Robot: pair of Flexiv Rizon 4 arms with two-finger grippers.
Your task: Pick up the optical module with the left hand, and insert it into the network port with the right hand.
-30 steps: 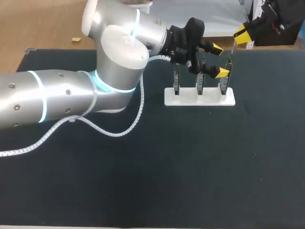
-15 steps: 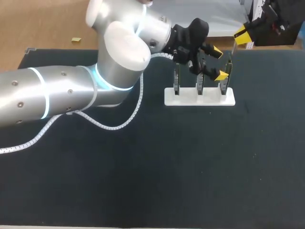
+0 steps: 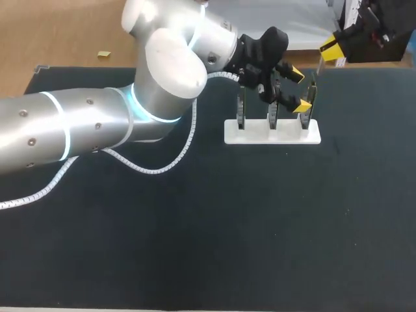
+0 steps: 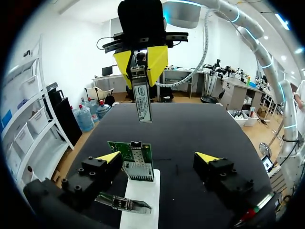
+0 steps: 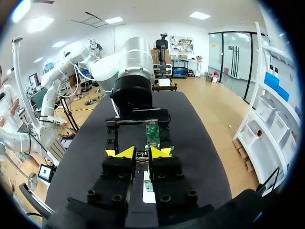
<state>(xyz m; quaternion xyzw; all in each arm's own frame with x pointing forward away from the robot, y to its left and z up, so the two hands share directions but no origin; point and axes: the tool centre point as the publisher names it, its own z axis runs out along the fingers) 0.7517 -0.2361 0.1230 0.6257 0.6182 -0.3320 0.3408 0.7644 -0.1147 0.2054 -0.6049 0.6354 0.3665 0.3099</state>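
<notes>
My right gripper [image 3: 330, 47] hangs past the table's far right edge, shut on the slim metal optical module [image 3: 319, 64]. In the left wrist view that module [image 4: 142, 95] hangs from the right gripper [image 4: 141, 59], above and beyond the rack. My left gripper [image 3: 297, 87] stands open over the right end of the white rack [image 3: 273, 133], which holds three upright port boards. One green board with a network port [image 4: 136, 160] sits between the open left fingers, near one of them and ungripped. In the right wrist view, the right gripper [image 5: 142, 152] pinches the module [image 5: 142, 155].
My bulky left arm [image 3: 97, 123] and its white cable [image 3: 162, 169] span the table's left and middle. The dark mat [image 3: 260, 227] covers the table in front of the rack. An upright board with a metal port stands in the white rack [image 4: 143, 210] under the left gripper.
My left arm has shifted slightly, turning its open gripper a little in place over the rack's right end. The right gripper with the module has stayed still.
</notes>
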